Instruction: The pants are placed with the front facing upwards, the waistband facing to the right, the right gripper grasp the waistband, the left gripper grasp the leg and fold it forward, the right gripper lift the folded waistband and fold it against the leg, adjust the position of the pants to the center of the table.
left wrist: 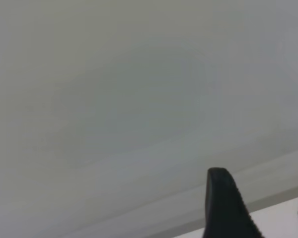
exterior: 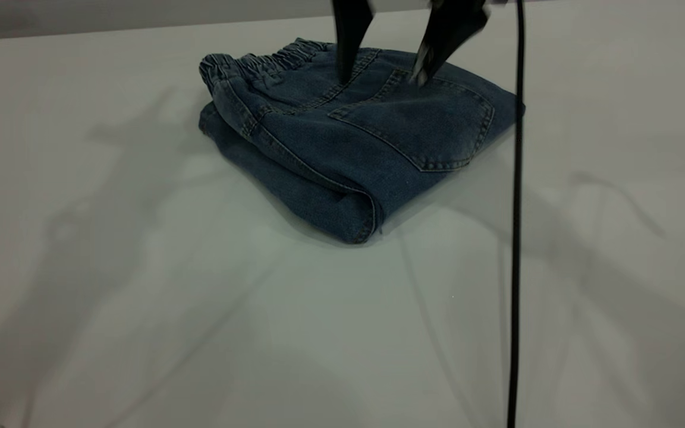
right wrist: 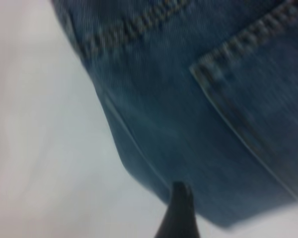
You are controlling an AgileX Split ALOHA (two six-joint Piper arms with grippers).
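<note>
On the worktop, toward its far side and a little right of the middle, your pants are lying as a folded bundle, back pocket facing up and the waistband gathered along the far left edge. Both folds appear done; what is remaining, by my judgement, is the shift to the centre.

Risks, largest first. The bundle is sitting in stacked layers with a rounded fold at the near corner, and if you are dragging it by the top layer alone, the upper layer is likely to slide over the lower one and open the fold. A drag across the smooth surface may also rotate the bundle, since the contact would lie at the far edge rather than over the middle. A black cable is hanging down just beside the right edge of the pants, and a sideways move toward it may snag it.

Your right tool is standing over the far part of the pants, its two fingers spread apart, both tips hovering above the denim near the pocket's upper seam; it is pinching nothing that I can see. The right wrist view is showing one fingertip above the cloth edge. Your left tool is showing apart from the pants, over bare surface, its fingers spread.
</note>
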